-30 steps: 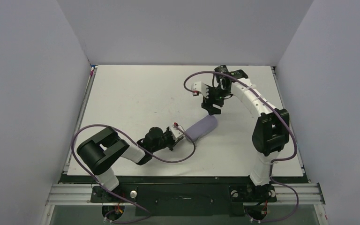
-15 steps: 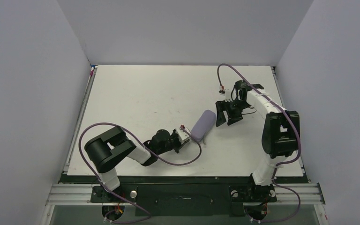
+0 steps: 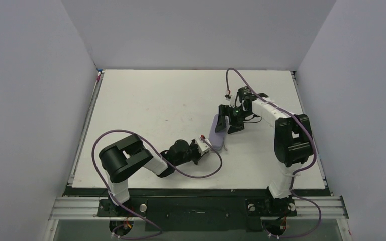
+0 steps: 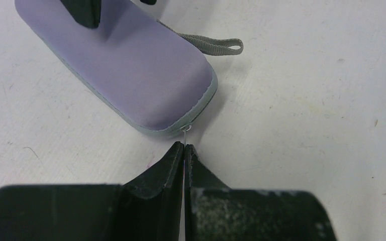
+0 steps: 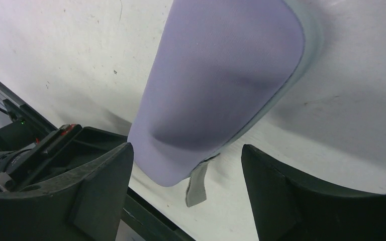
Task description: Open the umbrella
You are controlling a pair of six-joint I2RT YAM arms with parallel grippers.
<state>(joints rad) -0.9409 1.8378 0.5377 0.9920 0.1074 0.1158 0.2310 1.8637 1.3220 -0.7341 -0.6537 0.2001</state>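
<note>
Mid-table, right pincer (image 5: pixel 185 153) spread astride umbrella (image 3: pixel 216 132) far end; left pincer (image 4: pixel 184 149) pressed together at near edge

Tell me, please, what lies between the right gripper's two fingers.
The lavender case and its grey strap lie between the open fingers of the right gripper, shown in the right wrist view.

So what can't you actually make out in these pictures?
What the lavender case holds: it is closed in every view, so its contents are hidden.
Whether the left claw pinches the tiny ring at the case's edge: too small in the left wrist view.
Whether the open right claw touches the case: too small from above, unclear at the right wrist.
</note>
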